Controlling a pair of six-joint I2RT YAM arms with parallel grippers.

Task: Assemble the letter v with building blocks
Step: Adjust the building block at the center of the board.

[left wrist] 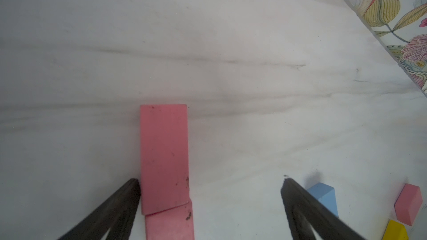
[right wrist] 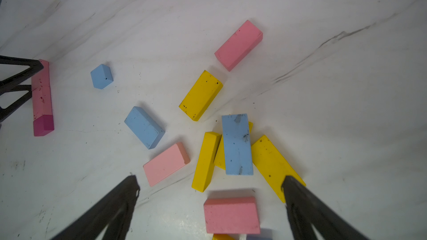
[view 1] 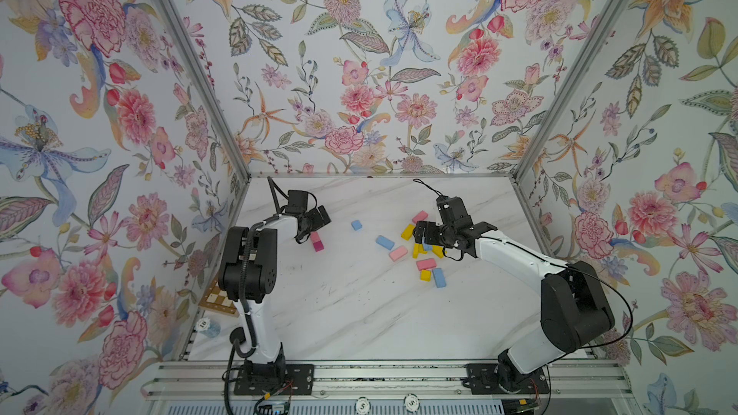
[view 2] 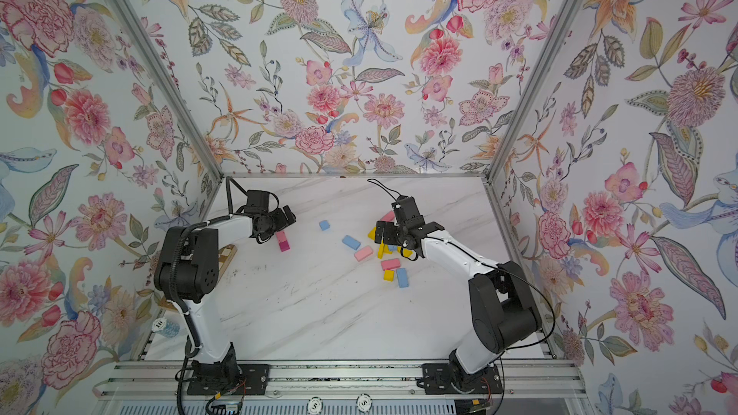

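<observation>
Only poker chips carry readable marks. In both top views a white chip [view 1: 203,323] [view 2: 159,323] reads "10". It lies at the table [view 1: 359,313] left edge, near the front-left corner, touching a blue chip [view 1: 213,330] and near the checkered board [view 1: 217,301]. Two more chips each read "5" in a white centre: the left chip [view 1: 362,406] [view 2: 314,405] and the right chip [view 1: 411,402] [view 2: 364,402]. They sit near each other on the frame [view 1: 399,383], just past the table's front edge, between the arm bases. Wrist views: nothing legible.
</observation>
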